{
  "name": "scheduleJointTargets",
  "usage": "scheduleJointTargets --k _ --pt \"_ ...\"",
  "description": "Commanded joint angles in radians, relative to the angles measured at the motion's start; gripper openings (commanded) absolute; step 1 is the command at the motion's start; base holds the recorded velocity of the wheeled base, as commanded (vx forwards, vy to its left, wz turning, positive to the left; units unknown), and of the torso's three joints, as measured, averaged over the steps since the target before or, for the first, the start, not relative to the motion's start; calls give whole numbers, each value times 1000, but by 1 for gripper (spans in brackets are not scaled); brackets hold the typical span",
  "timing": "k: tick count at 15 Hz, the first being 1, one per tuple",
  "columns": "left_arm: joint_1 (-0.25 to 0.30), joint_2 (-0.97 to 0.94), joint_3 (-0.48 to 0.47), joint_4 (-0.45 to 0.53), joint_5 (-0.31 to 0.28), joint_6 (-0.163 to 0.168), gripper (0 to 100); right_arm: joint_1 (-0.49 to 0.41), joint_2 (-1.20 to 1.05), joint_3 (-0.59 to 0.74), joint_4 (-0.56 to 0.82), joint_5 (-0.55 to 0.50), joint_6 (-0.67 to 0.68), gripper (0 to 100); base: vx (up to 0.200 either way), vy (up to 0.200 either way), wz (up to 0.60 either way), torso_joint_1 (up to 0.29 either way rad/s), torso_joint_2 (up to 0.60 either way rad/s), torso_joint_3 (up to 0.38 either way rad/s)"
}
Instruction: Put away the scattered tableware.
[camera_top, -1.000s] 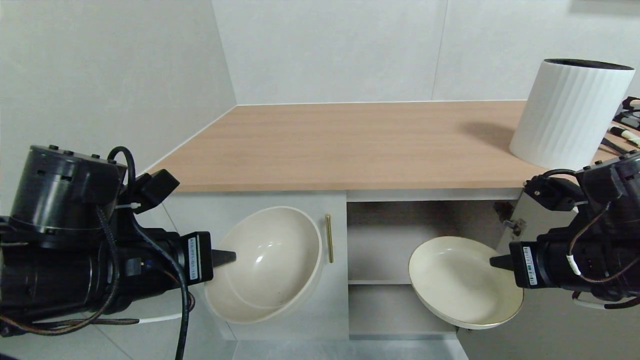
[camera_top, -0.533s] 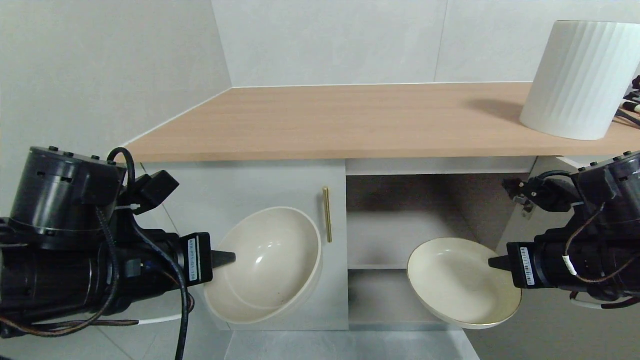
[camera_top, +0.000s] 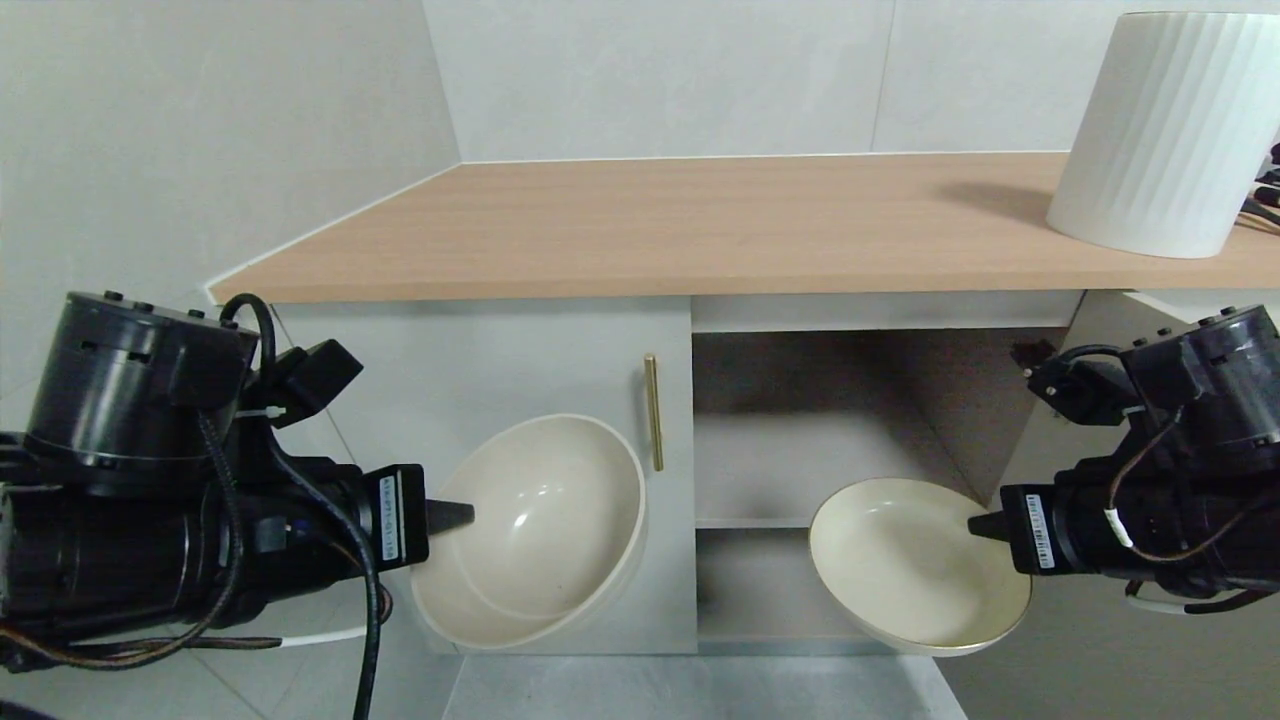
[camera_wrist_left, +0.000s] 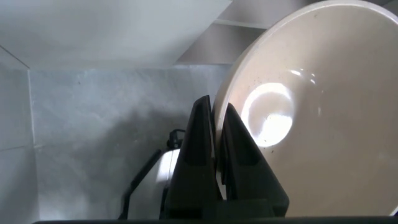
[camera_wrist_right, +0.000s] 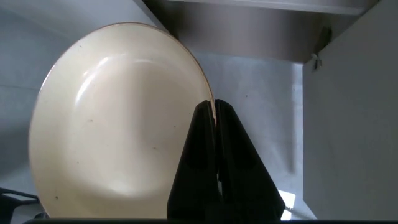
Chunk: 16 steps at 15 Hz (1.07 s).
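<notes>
My left gripper (camera_top: 450, 517) is shut on the rim of a deep cream bowl (camera_top: 535, 530), held tilted in front of the closed left cabinet door (camera_top: 500, 370). In the left wrist view the fingers (camera_wrist_left: 208, 134) pinch the bowl (camera_wrist_left: 311, 112) by its edge. My right gripper (camera_top: 985, 527) is shut on the rim of a shallower cream plate (camera_top: 910, 565), held before the open right cabinet compartment (camera_top: 830, 420). The right wrist view shows its fingers (camera_wrist_right: 214, 134) clamped on the plate (camera_wrist_right: 118, 118).
A wooden countertop (camera_top: 700, 220) runs above the cabinet, with a tall white ribbed cylinder (camera_top: 1170, 130) at its right end. A brass handle (camera_top: 652, 410) is on the closed door. A shelf (camera_top: 750, 522) divides the open compartment; its door (camera_top: 1090, 340) stands open at the right.
The whole head view has shifted, showing the counter higher and more of the cabinet. Both grippers keep their hold; the plate has drifted slightly left toward the open compartment.
</notes>
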Motion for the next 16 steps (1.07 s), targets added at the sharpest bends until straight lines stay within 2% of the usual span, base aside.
scheduleJointTargets --k 1,4,9,14,16 --pt "0 24 -18 -1 1 22 0 2 53 -7 -40 0 -8 0 0 0 0 0 0 0" --pt "0 82 -56 -1 2 31 0 0 238 -80 -160 10 -20 0 0 0 0 0 0 0" --pt "3 89 -56 -1 5 31 0 -3 553 -277 -218 1 -9 0 0 0 0 0 0 0" --pt "0 98 -52 -1 5 31 0 -55 752 -288 -441 -6 37 0 0 0 0 0 0 0" --pt "-5 99 -49 -1 5 31 0 -75 798 -293 -508 -42 37 0 0 0 0 0 0 0"
